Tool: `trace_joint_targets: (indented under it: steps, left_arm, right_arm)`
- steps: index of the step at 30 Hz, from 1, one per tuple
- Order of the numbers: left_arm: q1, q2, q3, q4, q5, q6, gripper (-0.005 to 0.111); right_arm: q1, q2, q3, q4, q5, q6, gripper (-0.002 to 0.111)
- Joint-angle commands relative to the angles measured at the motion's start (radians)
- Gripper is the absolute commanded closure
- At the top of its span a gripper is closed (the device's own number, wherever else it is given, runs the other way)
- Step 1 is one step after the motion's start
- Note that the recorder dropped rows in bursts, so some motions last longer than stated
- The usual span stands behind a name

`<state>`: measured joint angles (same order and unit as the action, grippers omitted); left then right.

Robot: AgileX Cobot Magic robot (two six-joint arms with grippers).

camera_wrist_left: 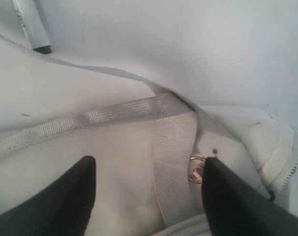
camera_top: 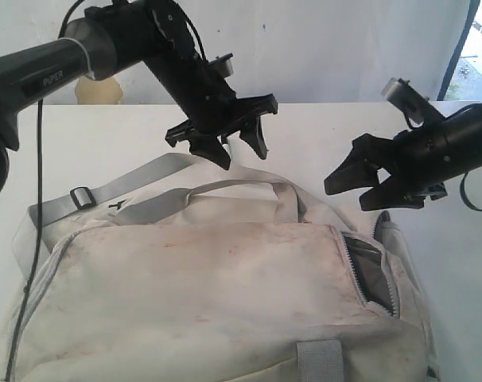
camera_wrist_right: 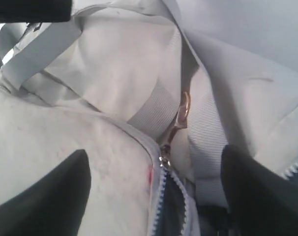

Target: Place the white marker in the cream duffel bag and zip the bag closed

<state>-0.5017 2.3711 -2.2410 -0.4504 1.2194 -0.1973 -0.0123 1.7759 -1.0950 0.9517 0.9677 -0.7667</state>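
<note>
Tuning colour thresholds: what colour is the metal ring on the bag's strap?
The ring is brassy gold. It shows best in the right wrist view.

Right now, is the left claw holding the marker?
No: the left claw hangs open and empty over the bag, while the marker lies off to one side, well clear of its fingers.

Dirty cream duffel bag [camera_top: 201, 278], end zipper [camera_top: 351, 259] partly open; black-capped white marker [camera_wrist_left: 27, 22] just beside it.
</note>
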Motion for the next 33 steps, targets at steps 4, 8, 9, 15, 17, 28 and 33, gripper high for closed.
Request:
trace_joint_targets:
  steps: [4,8,9,15,17,28,33]
  left_arm:
    - [0.047,-0.078,-0.005,0.017,0.002,-0.006,0.042]
    - [0.051,-0.080,-0.005,0.021,0.002,0.022,0.042]
    - [0.051,-0.080,-0.005,0.027,0.002,0.022,0.042]
    - [0.051,-0.078,-0.005,0.051,0.002,0.022,0.042]
    - [0.051,-0.078,-0.005,0.055,0.002,0.022,0.042]
    - [0.051,-0.078,-0.005,0.054,0.002,0.022,0.042]
    - [0.051,-0.078,-0.005,0.027,0.002,0.011,0.042]
  right_arm:
    - [0.001,0.033,-0.003,-0.029,-0.086,0.181,0.044]
    - [0.001,0.033,-0.012,-0.065,-0.010,0.229,0.050]
    - [0.001,0.033,-0.012,-0.104,-0.005,0.272,0.050]
    - [0.001,0.033,-0.012,-0.287,0.010,0.392,0.050]
    - [0.001,0.033,-0.012,-0.281,-0.029,0.398,0.050]
    - [0.004,0.188,-0.010,0.085,-0.085,0.210,0.094]
    - [-0.060,0.172,-0.048,0.326,0.021,0.091,0.108]
